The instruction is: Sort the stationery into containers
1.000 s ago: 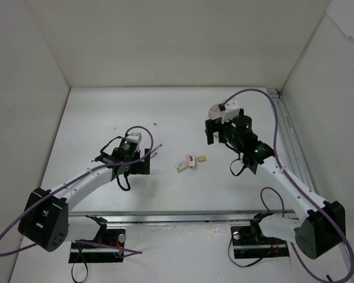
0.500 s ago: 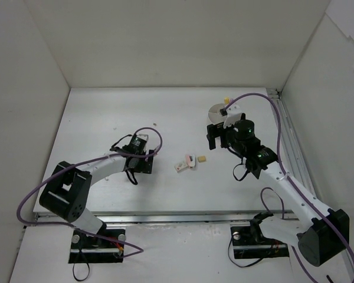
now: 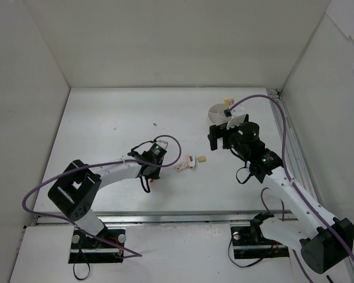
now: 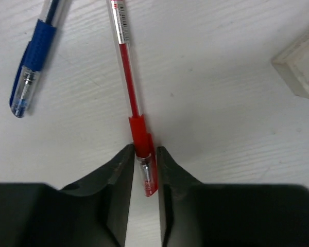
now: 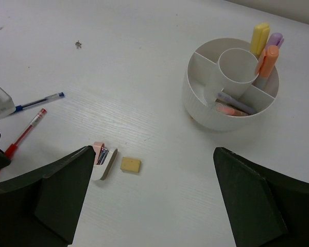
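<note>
1. Two pens at the left edge of the right-wrist view: red pen [image 4: 127, 77] and blue pen [image 4: 35, 56], both flat on the table [image 5: 144, 62], near each other but not touching.
2. Left gripper [image 4: 144, 154]: clamped on the red pen's tip end, one finger pressed against each side.
3. Right gripper [image 5: 153, 154]: spread wide, nothing between its fingers, above the table.
4. Pink-and-white stapler [image 5: 105, 160] and tan block [image 5: 130, 164]: lower centre of the right-wrist view, side by side, just apart.
5. White dish [image 5: 195, 98], upper right: round, with compartments around a central cup. Yellow marker [image 5: 260, 37], orange marker [image 5: 268, 59] and purple marker [image 5: 274, 40] stand upright at its far side. Pink and purple pieces lie in a nearer compartment.
</note>
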`<act>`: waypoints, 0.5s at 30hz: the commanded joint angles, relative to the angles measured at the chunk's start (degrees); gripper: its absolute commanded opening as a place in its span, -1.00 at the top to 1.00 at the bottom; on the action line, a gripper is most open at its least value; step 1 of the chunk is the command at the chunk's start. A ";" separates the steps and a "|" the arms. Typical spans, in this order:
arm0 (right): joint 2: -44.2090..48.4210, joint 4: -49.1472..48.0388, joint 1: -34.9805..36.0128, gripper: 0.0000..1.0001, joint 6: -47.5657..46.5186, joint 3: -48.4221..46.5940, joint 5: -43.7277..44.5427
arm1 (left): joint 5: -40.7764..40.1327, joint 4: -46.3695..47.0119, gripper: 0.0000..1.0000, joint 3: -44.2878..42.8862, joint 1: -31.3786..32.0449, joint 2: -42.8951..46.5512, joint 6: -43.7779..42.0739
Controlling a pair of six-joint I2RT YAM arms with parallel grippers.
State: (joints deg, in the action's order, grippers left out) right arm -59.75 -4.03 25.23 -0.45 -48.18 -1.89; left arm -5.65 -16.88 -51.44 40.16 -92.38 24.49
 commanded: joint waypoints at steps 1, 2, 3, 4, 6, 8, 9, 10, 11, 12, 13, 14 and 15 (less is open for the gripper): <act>2.44 -2.38 0.43 -0.96 2.12 0.02 0.22 | -1.73 -2.01 0.71 0.11 2.72 0.26 3.88; 2.62 -2.30 0.43 -0.96 2.29 0.11 0.31 | -1.91 -1.84 0.78 0.37 3.25 0.44 4.25; 3.05 -2.30 0.34 -0.96 2.38 0.46 0.48 | -1.73 -1.58 0.85 0.72 3.78 1.14 4.51; 3.32 -2.30 0.43 -0.96 2.47 0.55 0.31 | -1.21 -1.22 1.00 0.73 3.78 1.50 4.77; 3.76 -1.77 0.60 -0.96 1.95 0.81 -0.30 | 0.19 -1.74 1.00 -0.41 3.78 2.37 4.86; 4.02 -1.07 1.30 -0.96 1.07 1.51 -1.01 | 0.99 -2.80 1.00 -1.20 3.78 4.83 4.95; 4.37 -1.07 1.66 -0.96 0.98 2.04 -1.36 | 2.47 -2.72 1.00 -1.55 3.78 5.97 4.69; 4.64 -1.07 2.44 -0.96 -1.03 2.56 -1.62 | 3.44 -3.06 1.00 -1.82 3.78 8.68 3.91; 4.81 -1.15 2.89 -0.96 -1.92 3.61 -2.06 | 4.06 -3.59 1.00 -2.00 3.78 10.19 2.94; 4.99 -1.50 3.41 -0.96 -4.10 4.15 -3.20 | 4.94 -3.94 1.00 -2.35 3.78 13.33 2.50; 5.16 -1.85 4.72 -0.96 -6.38 4.67 -4.51 | 6.95 -4.55 1.00 -2.70 3.78 14.76 2.32; 5.43 -2.55 5.61 -0.96 -9.45 6.07 -6.96 | 7.84 -6.82 1.00 -3.92 3.78 16.16 2.05; 5.52 -3.52 6.66 -0.96 -14.79 6.87 -10.64 | 9.50 -8.76 1.00 -5.06 3.78 18.27 2.40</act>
State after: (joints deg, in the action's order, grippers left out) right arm -55.35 -3.33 29.56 -4.93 -42.74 -5.17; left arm -0.75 -22.00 -51.75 43.88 -80.97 27.46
